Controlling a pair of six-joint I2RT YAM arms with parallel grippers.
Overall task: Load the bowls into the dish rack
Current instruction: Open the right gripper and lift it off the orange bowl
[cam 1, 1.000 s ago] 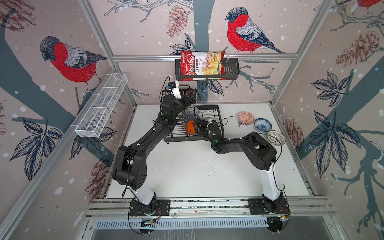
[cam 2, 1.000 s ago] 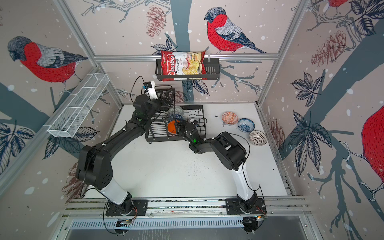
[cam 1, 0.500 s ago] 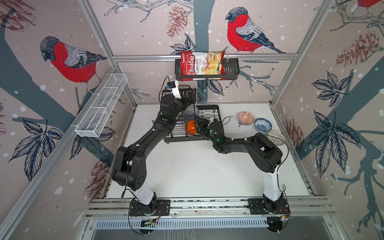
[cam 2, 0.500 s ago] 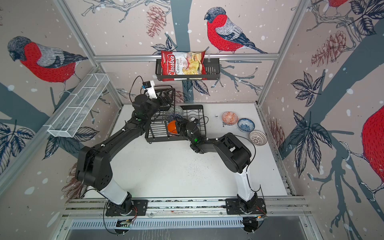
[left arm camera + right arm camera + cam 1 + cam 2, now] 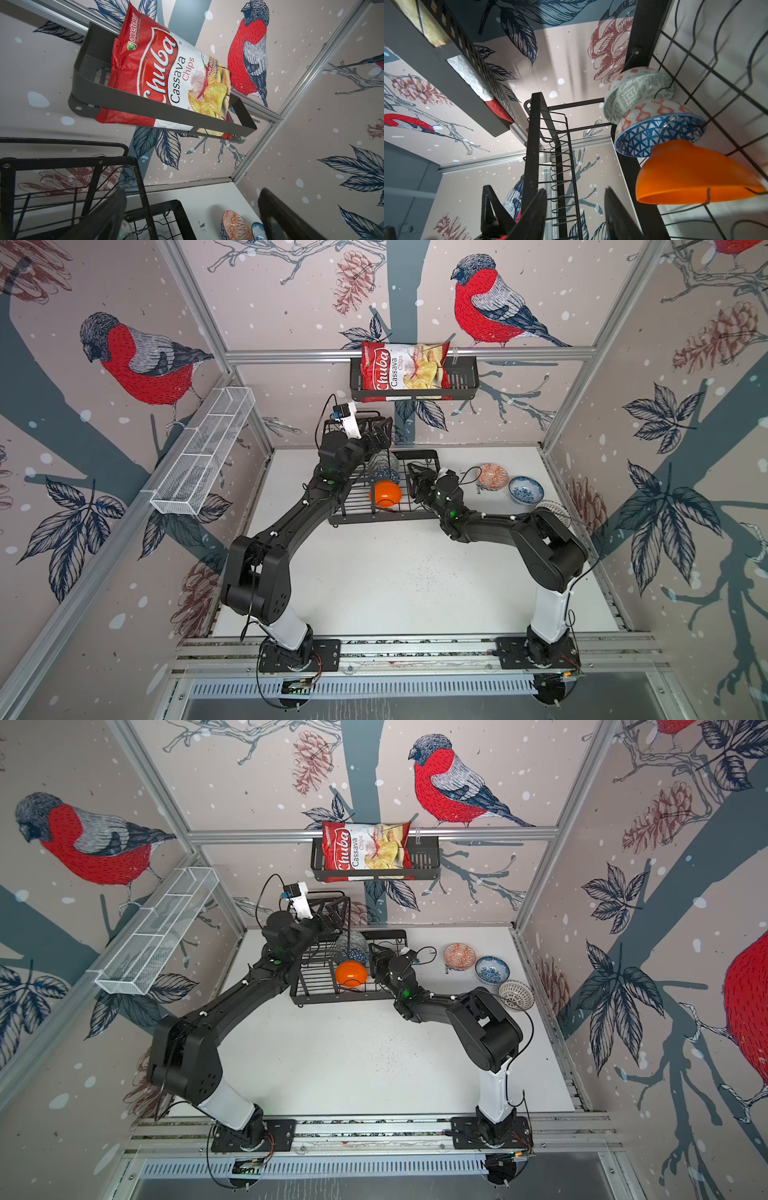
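Right wrist view is showing your right gripper (image 5: pixel 575 189) apart and empty; in a top view the orange bowl (image 5: pixel 385 494) is leaning at its 9 o'clock, because the dish rack (image 5: pixel 365 518) wires are propping it.

**Matt metal, shiny bowls**

The dish rack (image 5: pixel 532 135) is black metal, flat bars and thin wire, with a matt painted coat. The orange bowl (image 5: pixel 685 172) is smooth and glossy. The dark blue bowl (image 5: pixel 660 133) and the grey-green bowl (image 5: pixel 633 93) look like glazed ceramic. The chips bag (image 5: pixel 162 68) is shiny, wrinkled film in a matt dark metal basket (image 5: pixel 128 98). The table (image 5: pixel 395 572) is matt white.
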